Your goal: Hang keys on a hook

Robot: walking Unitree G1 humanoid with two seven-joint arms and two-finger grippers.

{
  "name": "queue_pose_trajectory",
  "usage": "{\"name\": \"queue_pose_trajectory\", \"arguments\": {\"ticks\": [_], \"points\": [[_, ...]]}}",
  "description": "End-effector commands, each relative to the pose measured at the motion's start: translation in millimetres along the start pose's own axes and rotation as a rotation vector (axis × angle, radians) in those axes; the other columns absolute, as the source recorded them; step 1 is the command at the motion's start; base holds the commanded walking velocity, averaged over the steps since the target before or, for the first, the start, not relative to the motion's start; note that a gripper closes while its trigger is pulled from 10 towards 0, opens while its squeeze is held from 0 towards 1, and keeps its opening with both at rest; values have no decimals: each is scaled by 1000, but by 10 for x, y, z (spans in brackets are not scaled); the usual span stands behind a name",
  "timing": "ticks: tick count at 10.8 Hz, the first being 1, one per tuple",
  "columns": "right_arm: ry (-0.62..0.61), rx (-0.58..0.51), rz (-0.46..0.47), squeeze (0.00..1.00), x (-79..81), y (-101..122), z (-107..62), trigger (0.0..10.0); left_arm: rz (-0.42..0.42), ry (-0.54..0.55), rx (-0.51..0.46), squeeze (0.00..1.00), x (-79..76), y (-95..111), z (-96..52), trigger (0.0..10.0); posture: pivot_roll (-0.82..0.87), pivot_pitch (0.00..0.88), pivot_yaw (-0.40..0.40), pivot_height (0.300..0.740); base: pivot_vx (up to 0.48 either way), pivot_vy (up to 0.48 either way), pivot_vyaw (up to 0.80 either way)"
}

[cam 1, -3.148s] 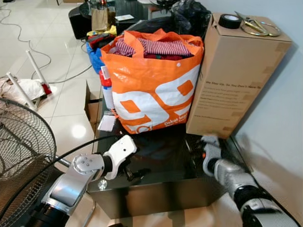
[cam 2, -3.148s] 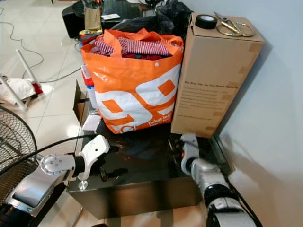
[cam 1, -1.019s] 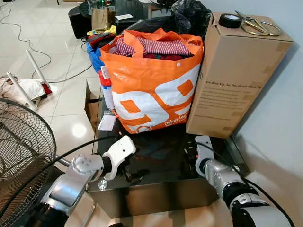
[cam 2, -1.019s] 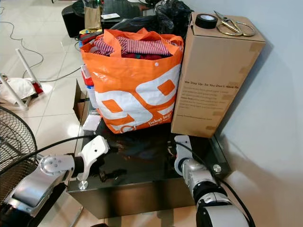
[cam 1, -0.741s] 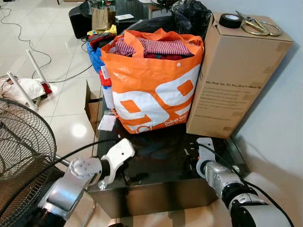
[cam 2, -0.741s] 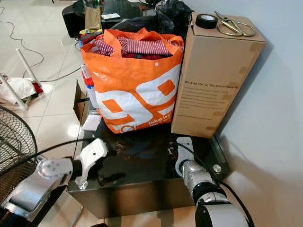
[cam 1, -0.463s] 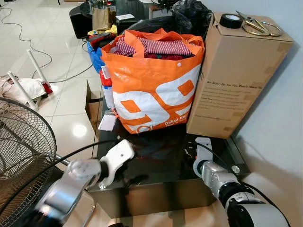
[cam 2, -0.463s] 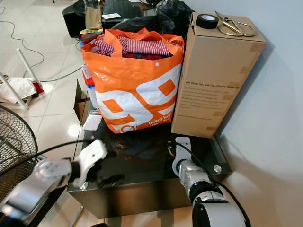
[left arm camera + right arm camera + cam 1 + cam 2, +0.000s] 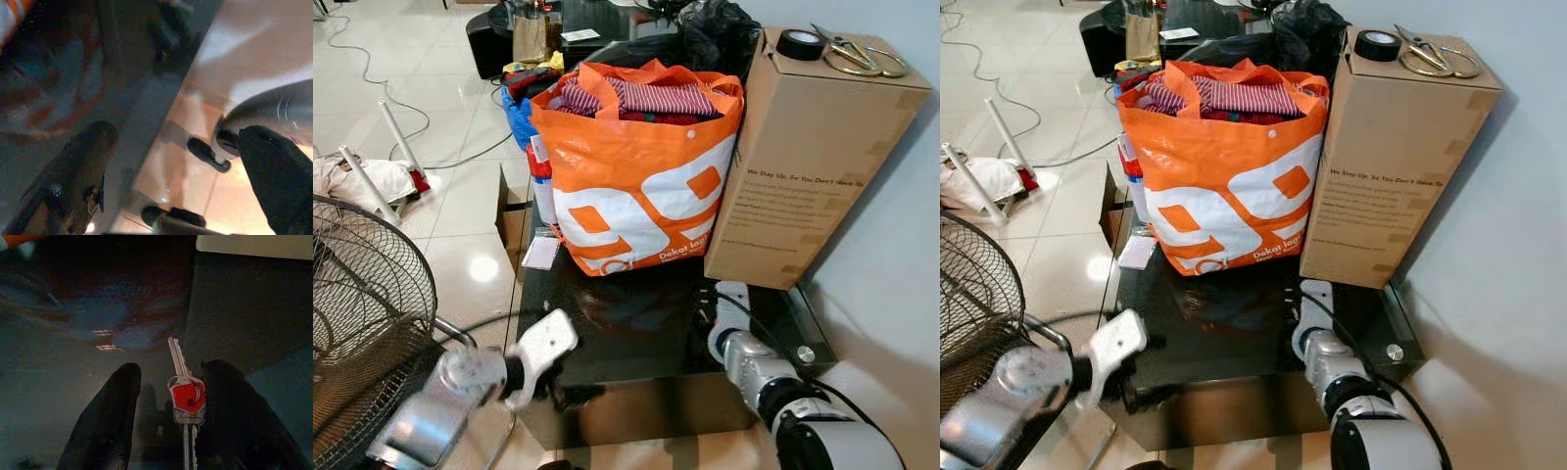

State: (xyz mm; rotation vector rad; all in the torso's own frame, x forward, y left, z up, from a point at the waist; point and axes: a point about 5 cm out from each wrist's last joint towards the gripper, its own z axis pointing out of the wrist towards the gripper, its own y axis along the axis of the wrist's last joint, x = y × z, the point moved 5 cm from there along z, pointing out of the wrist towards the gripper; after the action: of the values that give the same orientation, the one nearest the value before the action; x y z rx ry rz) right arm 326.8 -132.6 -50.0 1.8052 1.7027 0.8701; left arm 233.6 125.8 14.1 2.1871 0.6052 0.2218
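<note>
While the keys (image 9: 186, 399) lie flat on the dark glass surface (image 9: 636, 338) between the right tool's (image 9: 168, 396) parted fingers, ungripped, a closing pinch could skid them across the glass; the left tool (image 9: 553, 377), blurred, cannot be read.

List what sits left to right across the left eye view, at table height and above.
Fan grille → left pincer → orange bag → right pincer → cardboard box.
</note>
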Motion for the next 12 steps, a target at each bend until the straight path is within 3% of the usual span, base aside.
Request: {"name": "queue_pose_trajectory", "arguments": {"ticks": [1,4,6,7,8,9,10,11,12], "points": [[-13,-11,-2,0,-9,36,4,10000,16,-2,16,86,-30,-56,64,10000,95,0,22,740,0,0,0],[-43,-12,4,0,-84,36,0,10000,-10,-26,54,86,-415,-338,560,10000,89,0,29,740,0,0,0],[-61,-10,7,0,-134,31,-4,10000,15,-6,30,90,-426,-313,641,10000,88,0,29,740,0,0,0],[-60,-32,12,0,-169,108,-4,10000,5,191,-74,102,2,-248,491,10000,73,0,23,740,0,0,0],[-47,-47,12,0,-182,155,-4,10000,-10,311,-113,94,297,-230,317,10000,74,0,17,740,0,0,0],[-35,-54,0,0,-200,184,-7,10000,-29,419,-233,86,859,90,-376,10000,78,0,9,740,0,0,0],[-26,-54,-19,0,-213,189,-9,10000,-6,417,-342,86,1083,558,-873,10000,79,0,4,740,0,0,0],[-26,-52,-41,0,-238,185,-13,10000,71,312,-400,86,952,929,-839,10000,77,0,5,740,0,0,0],[-40,-49,-41,0,-286,184,-17,10000,151,221,-357,94,826,1050,-624,10000,59,0,13,740,0,0,0]]}}
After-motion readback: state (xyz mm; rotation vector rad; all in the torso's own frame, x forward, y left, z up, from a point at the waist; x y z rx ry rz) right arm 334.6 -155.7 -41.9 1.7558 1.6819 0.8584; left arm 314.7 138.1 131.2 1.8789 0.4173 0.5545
